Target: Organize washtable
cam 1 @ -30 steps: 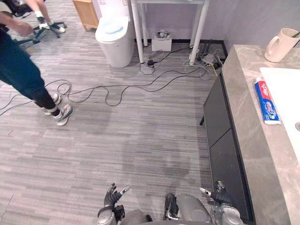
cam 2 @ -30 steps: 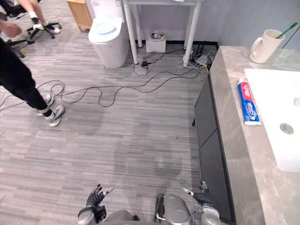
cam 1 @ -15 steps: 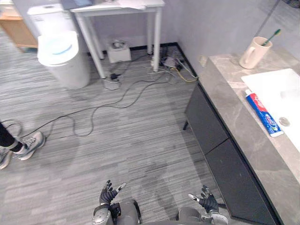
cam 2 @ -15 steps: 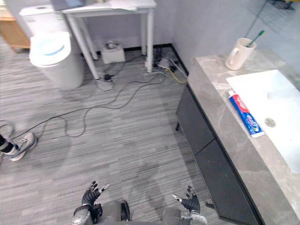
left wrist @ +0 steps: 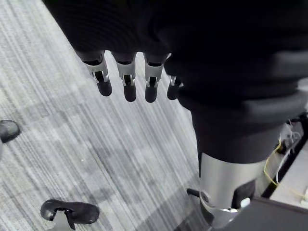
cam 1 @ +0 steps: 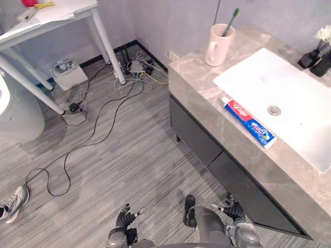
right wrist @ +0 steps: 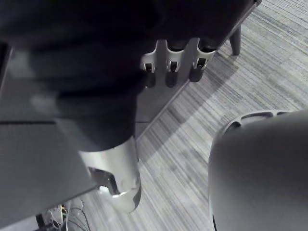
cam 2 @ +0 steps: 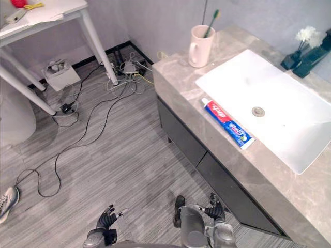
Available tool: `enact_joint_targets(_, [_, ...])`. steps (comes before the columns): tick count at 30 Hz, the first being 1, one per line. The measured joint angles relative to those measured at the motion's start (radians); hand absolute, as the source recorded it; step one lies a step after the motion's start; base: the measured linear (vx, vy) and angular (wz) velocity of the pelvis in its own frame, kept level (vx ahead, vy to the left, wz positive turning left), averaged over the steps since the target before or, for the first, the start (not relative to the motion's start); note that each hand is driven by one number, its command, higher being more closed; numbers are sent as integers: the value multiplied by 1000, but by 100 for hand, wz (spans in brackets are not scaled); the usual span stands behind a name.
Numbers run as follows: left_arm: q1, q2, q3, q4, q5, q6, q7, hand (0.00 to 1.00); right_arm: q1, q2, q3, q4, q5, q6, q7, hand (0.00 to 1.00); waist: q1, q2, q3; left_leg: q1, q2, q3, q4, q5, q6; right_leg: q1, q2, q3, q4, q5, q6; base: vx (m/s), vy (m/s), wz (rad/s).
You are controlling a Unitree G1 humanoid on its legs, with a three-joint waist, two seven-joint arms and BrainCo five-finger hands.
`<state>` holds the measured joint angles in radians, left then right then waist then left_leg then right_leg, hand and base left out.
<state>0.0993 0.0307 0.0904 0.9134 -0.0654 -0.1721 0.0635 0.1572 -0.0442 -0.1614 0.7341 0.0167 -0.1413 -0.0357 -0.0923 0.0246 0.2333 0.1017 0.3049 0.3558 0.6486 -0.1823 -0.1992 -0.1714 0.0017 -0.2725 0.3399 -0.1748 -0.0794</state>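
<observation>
The grey stone washtable (cam 1: 207, 90) runs along the right, with a white sink (cam 1: 289, 98) set into it. A red and blue toothpaste tube (cam 1: 248, 122) lies on the counter at the sink's front rim. A cream mug (cam 1: 217, 39) holding a green toothbrush (cam 2: 209, 18) stands at the counter's far corner. My left hand (cam 1: 125, 219) and right hand (cam 1: 234, 211) hang low near the floor, both open and holding nothing. Their fingers (left wrist: 125, 82) (right wrist: 173, 72) stand relaxed over the floor, the right hand's close to the dark cabinet front.
Dark drawer fronts (cam 1: 207, 150) sit under the counter. Dark bottles and a white flower (cam 1: 316, 46) stand at the counter's back right. Cables (cam 1: 103, 108) trail over the floor by a white table (cam 1: 51, 15). A person's shoe (cam 1: 13, 204) shows at lower left.
The camera has swung to the right, so the washtable now sits nearer the middle and the person has slid out except a shoe. Both hands stay low and open.
</observation>
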Motion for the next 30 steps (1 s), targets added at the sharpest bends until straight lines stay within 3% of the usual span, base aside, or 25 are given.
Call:
enact_joint_targets(1, [15, -3, 0, -24, -1, -1, 1, 0, 18, -2, 2, -14, 1, 2, -4, 0, 0, -3, 0, -55, 31, -30, 143, -3, -3, 51, 16, 6, -27, -9, -9, 212, -153, -26])
enact_joint_targets(3, [27, -7, 1, -44, -1, -1, 1, 0, 42, -2, 1, -17, 3, 4, -6, 0, 4, -15, 0, -107, 38, -36, 218, -10, 0, 96, 25, 26, -52, -24, -24, 188, -105, -32])
enact_joint_targets(4, [29, -14, 12, -63, -1, -1, 1, 0, 63, 2, -11, -17, 11, 12, -7, 0, 11, -17, 1, -150, 35, -26, 212, -24, 25, 130, 29, 50, -71, -23, -16, 208, -66, -43])
enact_joint_targets(7, [27, -24, 40, -74, -1, -1, 2, 0, 74, 4, -26, -17, 13, 18, -8, 0, 37, -20, 2, -211, -7, -42, 70, -47, 64, 161, 31, 137, -88, -21, -18, 242, 15, -87])
enact_joint_targets(9, [28, -28, 40, -83, -1, -2, 2, 0, 75, 4, -27, -22, 13, 22, -9, 0, 53, -20, 2, -231, -63, -122, -57, -47, 64, 183, 27, 206, -96, -24, -10, 241, 149, -113])
enact_joint_targets(11, [28, -32, 40, -85, -2, -11, 3, 0, 79, 5, -16, -43, 12, 32, -9, 0, 53, -21, 0, -241, -140, -284, -239, -43, 61, 198, 22, 295, -96, -42, 22, 292, 278, -118])
enact_joint_targets(13, [30, -44, 38, -85, -4, -12, 4, 0, 83, -1, 3, -55, 10, 31, -8, 0, 57, -11, -22, -236, -159, -355, -343, -36, 74, 189, 35, 376, -75, -68, 59, 213, 283, -123])
enact_joint_targets(14, [36, -50, 38, -85, -4, -12, 4, 0, 84, -4, 6, -54, 9, 31, -8, 0, 61, -4, -35, -231, -150, -350, -352, -4, 84, 181, 43, 404, -59, -82, 70, 292, 370, -161])
enact_joint_targets(15, [37, -46, 38, -82, -4, -11, 4, 0, 87, 9, 8, -53, 7, 34, -8, 0, 67, -23, -55, -201, -153, -286, -339, 22, 100, 176, 30, 462, -25, -107, 95, 294, 367, -141])
enact_joint_targets(16, [39, -29, 37, -81, -3, -11, 4, 0, 99, 34, 18, -56, 1, 33, -5, 0, 62, -48, -79, -189, -166, -233, -338, -2, 115, 162, 0, 464, -7, -117, 112, 285, 335, -132])
enact_joint_targets(18, [27, -11, 37, -79, -3, -10, 4, 0, 103, 66, 17, -55, -16, 34, -3, 0, 69, -89, -105, -154, -169, -142, -346, -21, 130, 127, -28, 433, 34, -110, 137, 210, 224, -126])
enact_joint_targets(19, [25, -6, 36, -78, -3, -10, 4, 0, 97, 77, 17, -55, -19, 34, -3, 0, 71, -100, -111, -120, -167, -88, -357, -22, 133, 104, -55, 352, 59, -94, 180, 158, 174, -128])
enact_joint_targets(20, [24, -6, 34, -76, -3, -10, 4, 0, 93, 78, 17, -54, -20, 34, -3, 0, 70, -100, -111, -101, -167, -68, -366, -22, 134, 97, -69, 303, 70, -85, 195, 112, 154, -111])
enact_joint_targets(21, [23, -6, 28, -70, -3, -10, 4, 0, 83, 76, 15, -43, -21, 33, -3, 0, 68, -96, -108, -58, -167, -24, -391, -21, 134, 85, -104, 189, 87, -79, 199, 109, 150, -101])
enact_joint_targets(22, [16, 3, 27, -47, -3, -9, 4, 0, 65, 76, 17, -20, -25, 33, -3, 0, 62, -91, -108, -25, -170, 12, -411, -22, 135, 83, -143, 60, 79, -66, 176, 103, 125, -94])
enact_joint_targets(24, [9, 26, 21, -27, -3, -8, 4, 0, 36, 75, 22, 18, -28, 33, -3, 0, 53, -88, -108, -9, -173, 37, -435, -22, 135, 76, -155, -41, 43, -35, 133, 78, 13, -74])
enact_joint_targets(26, [-2, 33, 14, -8, -4, -6, 4, 0, -4, 40, 23, 57, -28, 33, -4, 0, 51, -55, -100, 1, -164, 61, -472, -19, 130, 79, -130, -80, -11, -8, 97, 85, -38, -67])
enact_joint_targets(29, [-3, 12, -20, 1, -3, -6, 3, 0, -15, -18, 22, 85, -29, 34, -5, 0, 41, 2, -81, 24, -165, 61, -502, -6, 114, 97, -107, -55, -66, 25, 93, 68, 21, -33])
enact_joint_targets(30, [-2, 10, -20, 7, -3, -6, 2, 0, -15, -24, 23, 85, -30, 34, -6, 0, 39, 4, -81, 31, -165, 60, -504, -3, 112, 108, -104, -52, -82, 28, 95, 74, 16, -26])
